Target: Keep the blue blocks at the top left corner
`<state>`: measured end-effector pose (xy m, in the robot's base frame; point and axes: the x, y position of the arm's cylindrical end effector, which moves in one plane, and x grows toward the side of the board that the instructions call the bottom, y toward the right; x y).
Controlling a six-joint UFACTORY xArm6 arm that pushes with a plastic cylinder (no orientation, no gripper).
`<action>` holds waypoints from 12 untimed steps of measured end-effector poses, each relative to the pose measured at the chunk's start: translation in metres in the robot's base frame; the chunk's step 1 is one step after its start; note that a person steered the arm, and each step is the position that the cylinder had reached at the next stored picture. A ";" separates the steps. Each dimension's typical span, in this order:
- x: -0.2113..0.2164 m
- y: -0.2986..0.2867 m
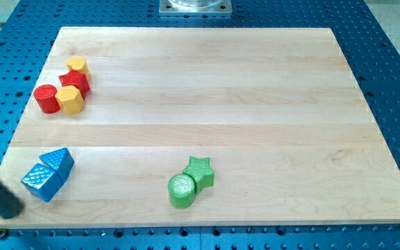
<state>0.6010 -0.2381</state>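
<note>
Moving near the counter's [200, 76] bottom left corner, my tip [17, 210] sits at the end of a dark rod that comes in slantwise from the view's left edge. The arm carries no gripper, so nothing is clasped or let go; the rod simply ends at the counter's surface. My tip lies just to the lower left of the blue blocks, close to them, though I cannot tell if it touches.

Two blue blocks stand together near that bottom left corner. The blue cube [42, 181] is the lower one, nearest my tip, and the blue wedge [59, 161] touches it on its upper right. Both are far from the top left corner.

Near the left edge, toward the top left, four blocks cluster tightly. The red cylinder [46, 98] is leftmost, with the yellow hexagon [70, 100] touching it on the right. Above these sits a red block [76, 81] of unclear shape, and above that a smaller yellow block [78, 67].

Toward the bottom edge, a little left of its middle, the green cylinder [182, 191] stands with the green star [200, 171] touching it on its upper right. These two are well apart from the blue pair and from my tip.
</note>
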 end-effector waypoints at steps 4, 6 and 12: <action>-0.138 0.087; -0.218 0.131; -0.333 0.155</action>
<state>0.2675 -0.0830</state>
